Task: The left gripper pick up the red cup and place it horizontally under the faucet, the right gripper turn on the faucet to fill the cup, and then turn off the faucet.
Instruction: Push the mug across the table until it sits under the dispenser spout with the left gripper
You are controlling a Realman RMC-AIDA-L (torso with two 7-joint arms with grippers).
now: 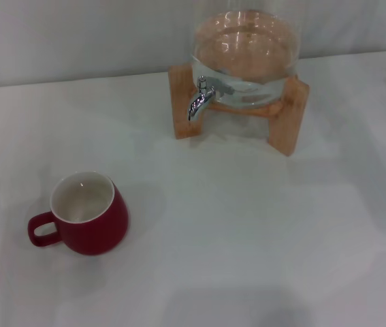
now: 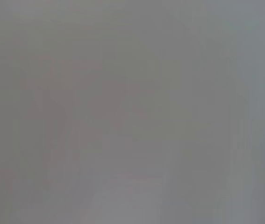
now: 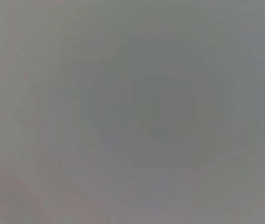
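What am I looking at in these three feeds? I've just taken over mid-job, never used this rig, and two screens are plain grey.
The machine is a two-armed robot with a camera on its head and one on each wrist. The head view looks forward and down at a white table. On the robot's left stands the red cup, upright, empty as far as can be seen, its handle pointing to the robot's left. Farther back sits a glass dispenser jar on a wooden stand, with the faucet at its front, spout curving down. The cup is well apart from the faucet, not under it. The two grey pictures are the wrist views; they show nothing recognisable. Neither the left gripper nor the right gripper appears in any picture, so nothing is seen to be held.
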